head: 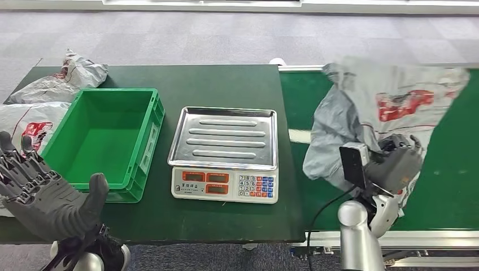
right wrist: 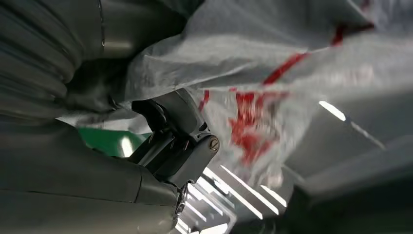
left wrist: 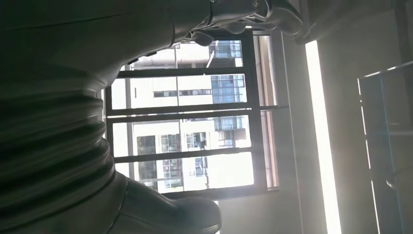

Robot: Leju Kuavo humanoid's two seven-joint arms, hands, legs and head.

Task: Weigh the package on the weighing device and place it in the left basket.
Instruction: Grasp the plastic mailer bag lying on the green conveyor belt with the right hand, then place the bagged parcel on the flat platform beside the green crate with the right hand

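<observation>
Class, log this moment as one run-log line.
right robot hand: holds grey package lifted over belt | left robot hand: open | scale: tray bare | basket: nothing inside

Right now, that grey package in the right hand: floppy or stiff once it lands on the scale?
Likely floppy: the grey package drapes and creases around the right hand. Probably light for its size, since it hangs from one grip. It may spill over the scale tray, as its spread looks comparable to the tray.
</observation>
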